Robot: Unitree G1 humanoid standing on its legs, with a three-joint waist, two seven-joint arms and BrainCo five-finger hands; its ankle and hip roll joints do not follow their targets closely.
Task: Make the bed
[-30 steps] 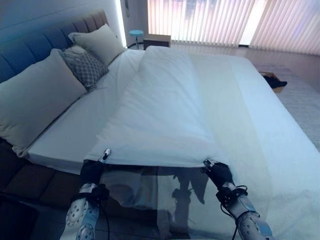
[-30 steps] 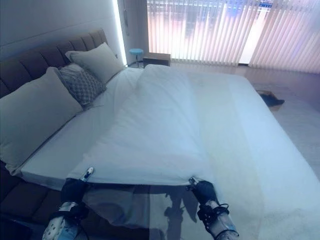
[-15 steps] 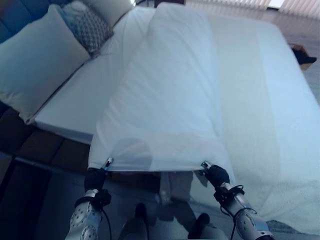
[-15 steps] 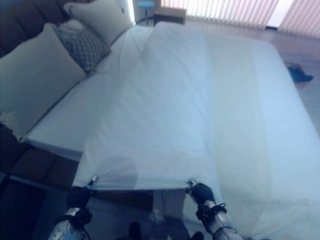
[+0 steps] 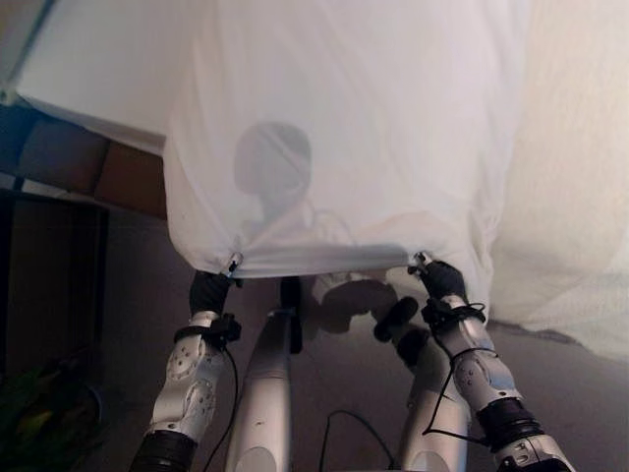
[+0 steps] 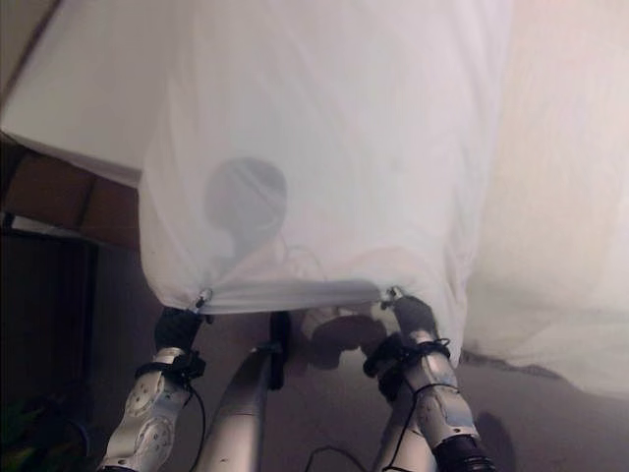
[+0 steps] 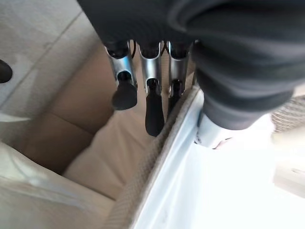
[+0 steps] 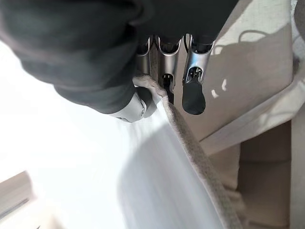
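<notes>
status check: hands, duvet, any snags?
Left hand and right hand each pinched on a corner of the white duvet. Edge taut between them, hanging off the bed side. No snags visible.

The white sheet (image 5: 344,118) is thin, smooth, matt cloth with a coarser woven hem (image 8: 190,143), pinched by the left hand (image 7: 152,95) and right hand (image 8: 167,71), both of glossy silver metal fingers under dark ribbed matt covers.
</notes>
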